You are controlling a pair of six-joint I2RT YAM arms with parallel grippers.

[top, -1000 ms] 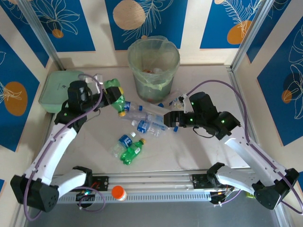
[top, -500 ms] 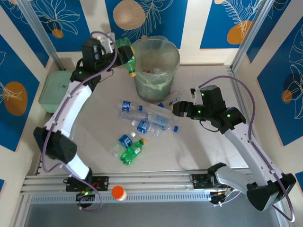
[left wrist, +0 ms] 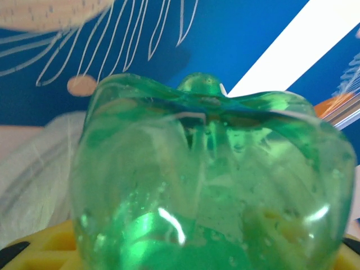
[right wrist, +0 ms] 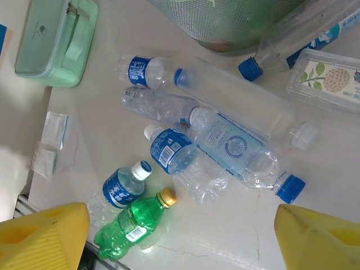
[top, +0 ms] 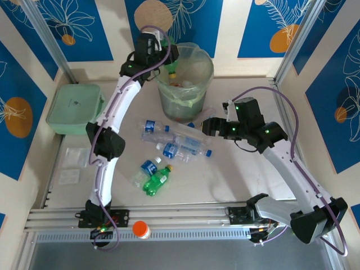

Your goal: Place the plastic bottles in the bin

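Left gripper: the left gripper is clamped narrow around a green plastic bottle with a yellow cap. In the left wrist view the bottle's lobed base sits right at the lens, with yellow fingers at its lower edge.
Held bottle: over the mouth of the round translucent grey-green bin lined with a pale green bag, at the mouth's 10 o'clock edge, tilted cap-down.
Bin: upright at 12 o'clock on the pale table; what lies inside is too dim to name.
Right gripper: the right gripper hovers at 3 o'clock of the bottle pile, its yellow fingers spread wide with nothing between them.
Pile, table centre: a long clear bottle with a white cap, a clear blue-capped bottle with a pale label, a blue-labelled white-capped bottle, a crushed clear bottle and a blue-labelled bottle, lying on their sides and touching.
7 o'clock of the pile: a second green bottle with a gold cap, touching a small blue-labelled bottle.
Bin's foot: a clear blue-capped bottle just beside a flat clear flower-labelled box.
10 o'clock: a flat mint-green lidded box.
8 o'clock: small white sachets.
6 o'clock, on the rail: an orange-capped white jar.
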